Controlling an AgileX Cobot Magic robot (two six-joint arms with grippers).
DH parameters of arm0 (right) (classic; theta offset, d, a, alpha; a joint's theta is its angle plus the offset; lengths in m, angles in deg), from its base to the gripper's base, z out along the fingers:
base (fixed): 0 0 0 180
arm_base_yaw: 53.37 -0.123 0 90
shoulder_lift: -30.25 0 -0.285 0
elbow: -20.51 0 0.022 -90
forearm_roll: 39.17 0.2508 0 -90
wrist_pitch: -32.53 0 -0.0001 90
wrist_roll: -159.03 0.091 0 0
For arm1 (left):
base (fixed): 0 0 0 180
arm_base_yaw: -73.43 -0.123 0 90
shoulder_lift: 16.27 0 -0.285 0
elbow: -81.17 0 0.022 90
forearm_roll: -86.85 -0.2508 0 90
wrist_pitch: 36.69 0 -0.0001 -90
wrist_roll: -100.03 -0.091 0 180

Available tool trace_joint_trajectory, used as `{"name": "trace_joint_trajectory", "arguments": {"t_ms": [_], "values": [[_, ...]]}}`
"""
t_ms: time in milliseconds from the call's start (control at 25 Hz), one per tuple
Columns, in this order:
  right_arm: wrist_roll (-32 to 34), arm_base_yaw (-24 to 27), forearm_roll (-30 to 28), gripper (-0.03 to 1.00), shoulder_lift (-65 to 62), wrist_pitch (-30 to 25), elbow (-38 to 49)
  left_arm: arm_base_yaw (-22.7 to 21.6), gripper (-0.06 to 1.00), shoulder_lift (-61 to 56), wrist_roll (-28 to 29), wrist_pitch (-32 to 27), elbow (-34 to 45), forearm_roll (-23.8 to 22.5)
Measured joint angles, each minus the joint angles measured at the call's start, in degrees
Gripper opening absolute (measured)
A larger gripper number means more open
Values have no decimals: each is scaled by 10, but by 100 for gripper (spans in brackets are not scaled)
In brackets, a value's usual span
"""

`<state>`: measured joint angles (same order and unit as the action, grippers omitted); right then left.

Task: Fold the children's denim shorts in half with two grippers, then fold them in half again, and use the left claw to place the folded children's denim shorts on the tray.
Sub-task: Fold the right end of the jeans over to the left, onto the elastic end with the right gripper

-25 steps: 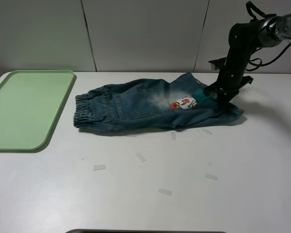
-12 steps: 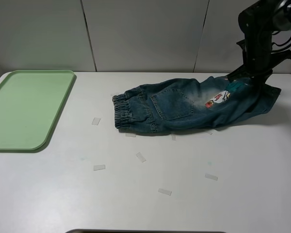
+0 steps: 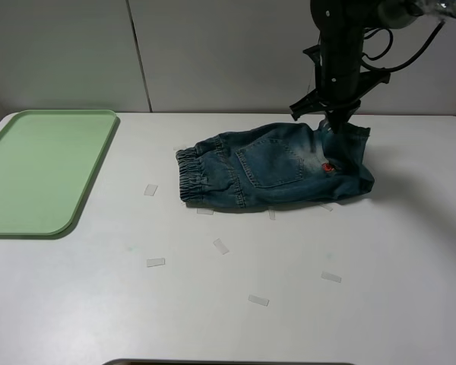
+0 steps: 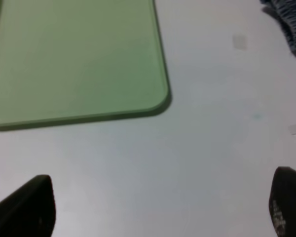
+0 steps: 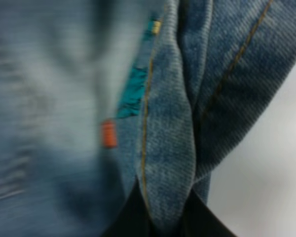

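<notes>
White table (image 3: 304, 319), bare panelled wall (image 3: 213, 53): children's denim shorts (image 3: 251, 179) seemingly halved once, second fold starting.
They lie mid-table, washed blue, pocket (image 3: 270, 163) up, well apart from the tray (image 3: 38, 171). The right gripper (image 3: 336, 120) pinches their raised far end; the left gripper (image 4: 158, 207) hangs spread, holding nothing. Tray placement remains.

The denim shorts (image 3: 266, 167) lie only partly flat, one end pinched and lifted by the right gripper (image 3: 336, 125); tray (image 3: 38, 167) well left.

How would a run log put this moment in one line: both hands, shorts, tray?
right hand: shut on shorts edge, raised | left hand: open, empty | tray: no shorts yet
</notes>
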<state>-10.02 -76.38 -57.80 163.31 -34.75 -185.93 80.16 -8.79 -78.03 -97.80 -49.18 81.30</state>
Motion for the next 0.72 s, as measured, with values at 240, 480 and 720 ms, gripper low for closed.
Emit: {"name": "trace_joint_trajectory", "arguments": {"t_ms": [240, 480, 720], "values": [[1, -42, 46, 1, 0, 3, 0, 0, 86, 0, 0, 0, 0, -9], [17, -82, 96, 1, 0, 27, 0, 0, 86, 0, -6, -1, 0, -10], [19, -112, 155, 1, 0, 70, 0, 0, 86, 0, -15, -1, 0, -11]]}}
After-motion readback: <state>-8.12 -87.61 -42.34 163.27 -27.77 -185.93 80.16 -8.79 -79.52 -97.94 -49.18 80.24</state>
